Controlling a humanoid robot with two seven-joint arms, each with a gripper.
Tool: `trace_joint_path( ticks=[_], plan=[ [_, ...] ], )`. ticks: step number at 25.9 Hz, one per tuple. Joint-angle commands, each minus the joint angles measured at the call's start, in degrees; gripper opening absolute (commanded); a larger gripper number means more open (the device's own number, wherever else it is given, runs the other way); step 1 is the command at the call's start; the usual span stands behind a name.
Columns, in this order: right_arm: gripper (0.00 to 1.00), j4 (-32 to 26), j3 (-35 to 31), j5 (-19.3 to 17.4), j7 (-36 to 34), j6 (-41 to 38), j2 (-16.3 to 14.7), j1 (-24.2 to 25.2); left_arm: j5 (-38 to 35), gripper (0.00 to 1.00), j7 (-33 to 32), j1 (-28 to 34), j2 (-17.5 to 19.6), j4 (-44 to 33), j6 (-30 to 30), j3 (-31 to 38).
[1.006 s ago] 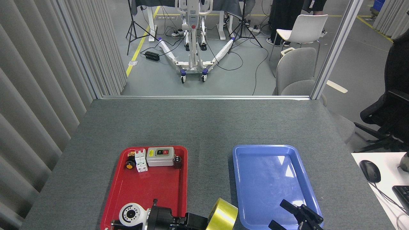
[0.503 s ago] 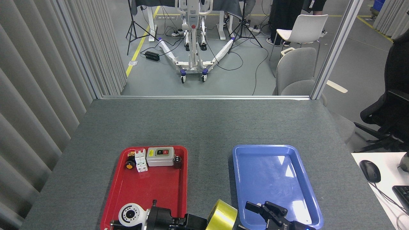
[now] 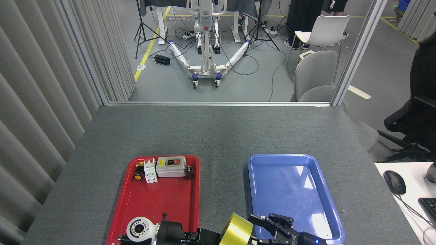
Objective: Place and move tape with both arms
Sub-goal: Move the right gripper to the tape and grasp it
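Note:
The tape (image 3: 236,228), a yellow roll standing on edge, hangs at the bottom of the head view between the two trays. My left gripper (image 3: 220,238) comes in from the left over the red tray (image 3: 160,202) and is shut on the roll's left side. My right gripper (image 3: 258,230) is open just to the right of the roll, over the near left corner of the blue tray (image 3: 289,190). Its fingers (image 3: 255,218) reach the roll's right edge; I cannot tell whether they touch it. The bottom of the roll is cut off by the frame edge.
At the far end of the red tray sit a grey switch box (image 3: 170,166), a white breaker (image 3: 150,172) and small parts. The blue tray holds nothing. A white desk with a mouse (image 3: 394,182) stands to the right. Chairs stand beyond the table's far edge.
My right gripper has swung left from the blue tray's near right corner to the tape's right side. The tape and left gripper have barely moved.

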Motion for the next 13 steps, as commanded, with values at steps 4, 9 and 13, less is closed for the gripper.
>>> trace_joint_path(
  ticks=[4,9,13],
  plan=[
    [0.45,1.06,0.24,1.14,0.10,-0.14,0.78,-0.24,-0.09,0.00,0.09,-0.06,0.09,0.10,-0.05,0.04],
    [0.29,1.77,0.68,1.22,0.10,-0.32,0.95,-0.24,-0.09,0.00,0.09,0.02,0.18,0.10,-0.31,0.22],
    [0.22,2.12,1.65,1.58,0.10,-0.14,1.48,-1.38,-0.09,0.00,0.09,-0.06,0.18,0.10,-0.40,0.39]
  ],
)
